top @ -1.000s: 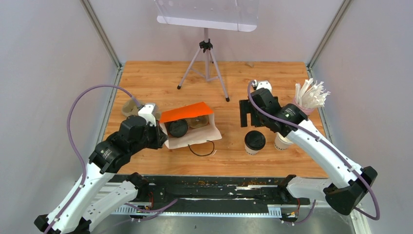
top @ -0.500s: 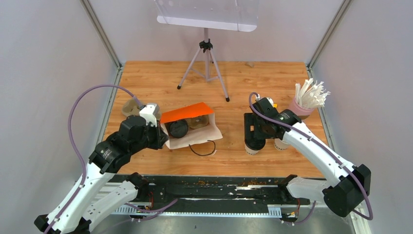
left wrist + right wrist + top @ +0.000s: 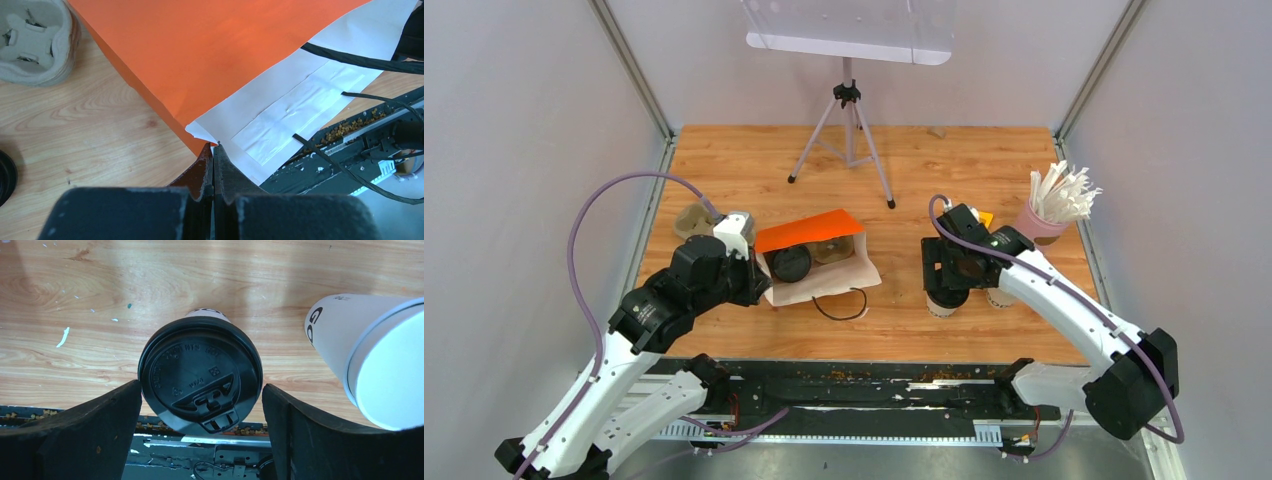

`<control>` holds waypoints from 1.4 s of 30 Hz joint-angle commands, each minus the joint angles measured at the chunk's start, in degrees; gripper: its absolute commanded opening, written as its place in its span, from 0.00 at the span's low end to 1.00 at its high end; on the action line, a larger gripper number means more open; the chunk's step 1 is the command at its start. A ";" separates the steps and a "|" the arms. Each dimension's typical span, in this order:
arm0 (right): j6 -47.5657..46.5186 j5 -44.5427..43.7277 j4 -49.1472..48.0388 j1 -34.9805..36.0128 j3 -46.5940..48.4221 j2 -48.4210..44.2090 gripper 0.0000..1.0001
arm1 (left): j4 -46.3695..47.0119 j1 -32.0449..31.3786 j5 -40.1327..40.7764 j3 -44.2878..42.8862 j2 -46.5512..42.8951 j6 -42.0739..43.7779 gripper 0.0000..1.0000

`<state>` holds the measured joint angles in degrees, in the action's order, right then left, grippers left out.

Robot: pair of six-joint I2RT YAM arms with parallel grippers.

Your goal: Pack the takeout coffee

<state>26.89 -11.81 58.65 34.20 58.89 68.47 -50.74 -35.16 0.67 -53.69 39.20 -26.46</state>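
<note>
fig. right wrist view. your right gripper (image 3: 201,407) stood spread wide, one jaw on each side of the lidded cup (image 3: 200,374). whether the jaws already touched the lid could not be told. this cup stood upright on the table (image 3: 75,300), just beside a second cup (image 3: 372,357) whose near end showed white, with no black lid to be seen.

handling, as a judgement: you should have expected a thin paper wall that dents under a hard squeeze, a taper that lets the cup slip down through a loose grip, and a press-on lid that may pop off. its weight could not be read from the frames. the best hold lay on the wall just under the lid's rim, squeezed gently, with the cup kept upright.

fig. left wrist view. your left gripper (image 3: 214,150) was clenched on the lip of the orange paper bag (image 3: 200,60), with the pulp tray (image 3: 35,40) near it.

comparison of views. only the right wrist view showed the lid's sip flap and the jaws flanking it, since from above the gripper covered that cup. only the top view showed the bag lying open well to the left, with another lidded cup (image 3: 790,263) already inside.
</note>
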 commanded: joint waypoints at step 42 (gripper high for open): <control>-4.81 -0.18 1.18 -0.14 3.95 1.48 0.91 | 0.13 -0.16 1.00 -2.43 -1.03 1.80 0.00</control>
<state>22.57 -11.35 59.46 34.20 60.31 71.16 -51.62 -35.16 1.54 -53.74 38.57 -25.96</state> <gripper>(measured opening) 0.925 0.006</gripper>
